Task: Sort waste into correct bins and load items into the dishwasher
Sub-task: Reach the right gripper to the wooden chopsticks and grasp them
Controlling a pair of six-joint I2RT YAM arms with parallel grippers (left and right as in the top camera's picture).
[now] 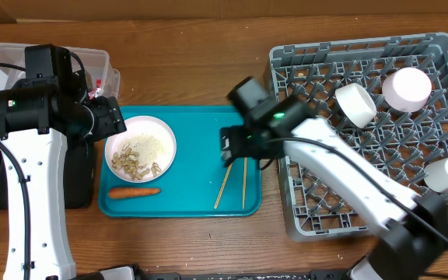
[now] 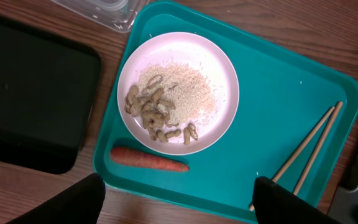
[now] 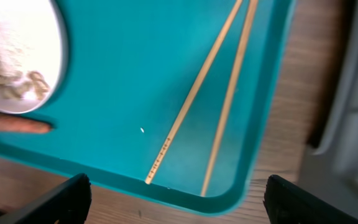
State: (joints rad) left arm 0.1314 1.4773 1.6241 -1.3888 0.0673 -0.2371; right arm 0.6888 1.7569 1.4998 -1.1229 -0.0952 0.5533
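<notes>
A white plate (image 1: 142, 124) holds rice (image 2: 188, 93) and brownish nut bits (image 2: 151, 115) on the left of the teal tray (image 1: 201, 128). An orange carrot (image 1: 134, 191) lies in front of the plate, also in the left wrist view (image 2: 149, 160). Two chopsticks (image 1: 234, 183) lie on the tray's right side. My left gripper (image 2: 179, 202) is open and empty, above the tray's back left part near the plate. My right gripper (image 3: 179, 199) is open and empty over the far ends of the chopsticks (image 3: 210, 87). The tissue is hidden.
The clear tub (image 1: 49, 58) stands at the back left with something red inside. The black tray (image 2: 30, 99) lies left of the teal tray, under my left arm. The grey dish rack (image 1: 348, 45) on the right holds a white bowl (image 1: 354, 103), pink bowl (image 1: 407, 88) and white cup (image 1: 447, 173).
</notes>
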